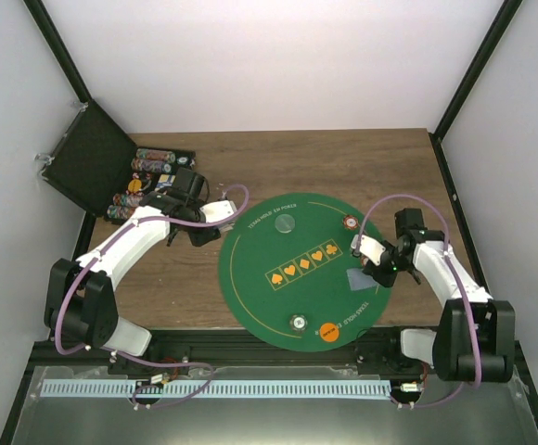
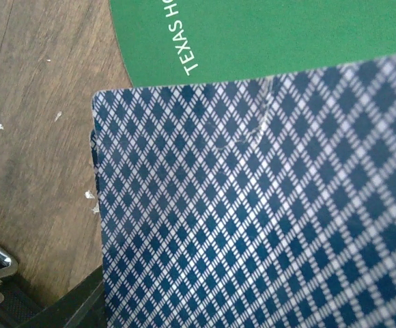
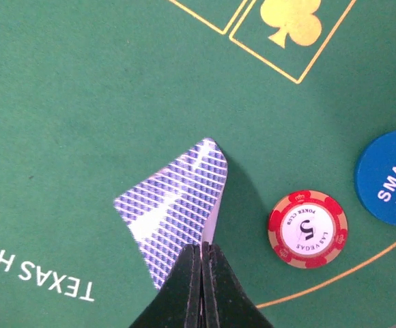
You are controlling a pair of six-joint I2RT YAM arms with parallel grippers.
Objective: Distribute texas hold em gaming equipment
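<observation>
My right gripper (image 1: 377, 272) (image 3: 201, 251) is shut on the edge of a playing card (image 1: 360, 278) (image 3: 177, 201). The card lies face down and bowed upward on the right side of the green round mat (image 1: 255, 278) (image 3: 82, 102). Beside it lie a red-and-white chip (image 3: 307, 229) and a blue token (image 3: 389, 178). My left gripper (image 1: 195, 230) hovers at the mat's left edge, holding a stack of blue-checked cards (image 2: 252, 219) that fills its wrist view and hides the fingers. Also on the mat are a pale clear token (image 1: 286, 222), a red chip (image 1: 351, 222), an orange token (image 1: 328, 332) and another chip (image 1: 298, 323).
An open black case (image 1: 93, 167) with rows of chips (image 1: 153, 167) stands at the back left on the wooden table (image 1: 343, 162). A black rail (image 1: 250, 345) runs along the near edge, and the enclosure's frame posts rise at the back corners.
</observation>
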